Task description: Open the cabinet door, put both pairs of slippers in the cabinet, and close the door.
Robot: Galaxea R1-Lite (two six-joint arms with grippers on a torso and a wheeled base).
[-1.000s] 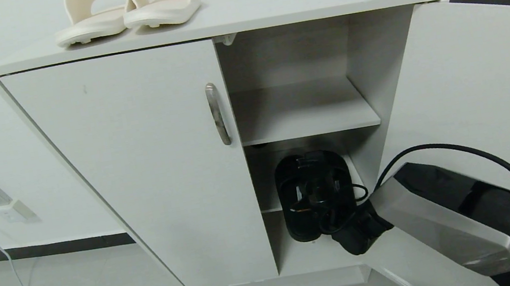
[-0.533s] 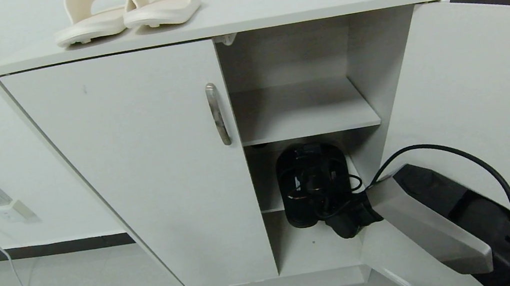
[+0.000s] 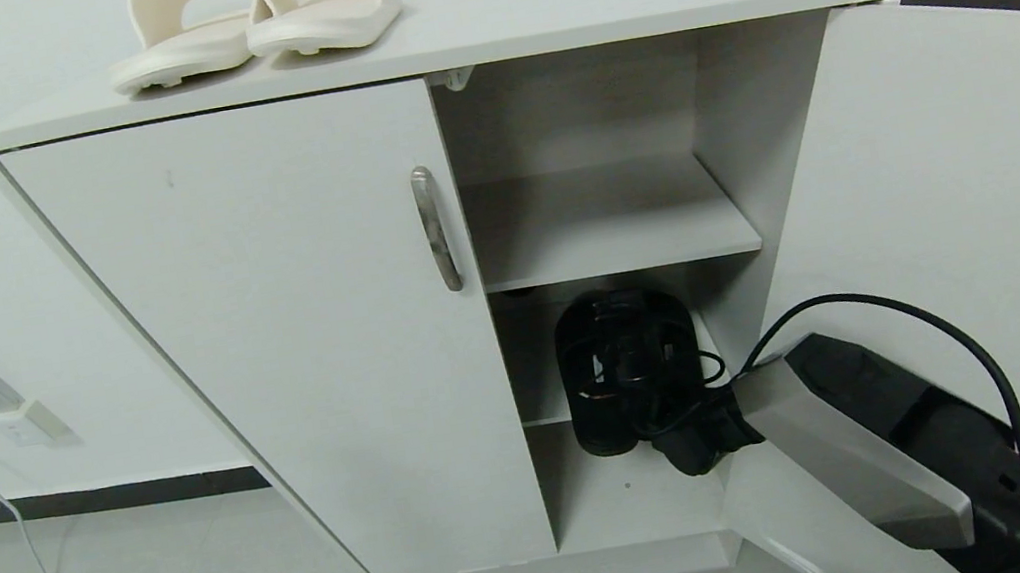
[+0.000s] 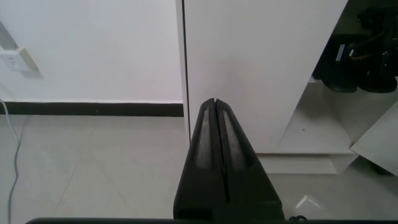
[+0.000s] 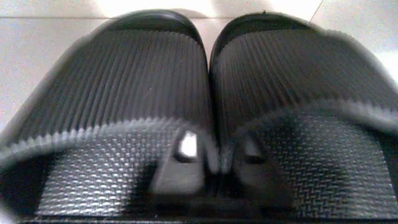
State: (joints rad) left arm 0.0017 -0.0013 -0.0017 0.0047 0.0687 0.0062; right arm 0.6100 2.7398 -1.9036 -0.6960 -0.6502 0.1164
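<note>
Mostly matt stuff here, hardly any shine

The cabinet looks like smooth matt white laminate board, and its handle is brushed metal with a dull silvery finish. Up top, the cream slippers look like smooth soft foam. The black slippers are rubbery, with ribbed straps and pebbled footbeds. The floor tiles have a slight sheen.

No legible text, label or number anywhere

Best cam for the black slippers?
Right wrist view: both black slippers close up, side by side, ribbing clear. Head view has them in the cabinet, lower compartment, partly behind the right gripper. Left wrist view catches a dim corner.
</note>
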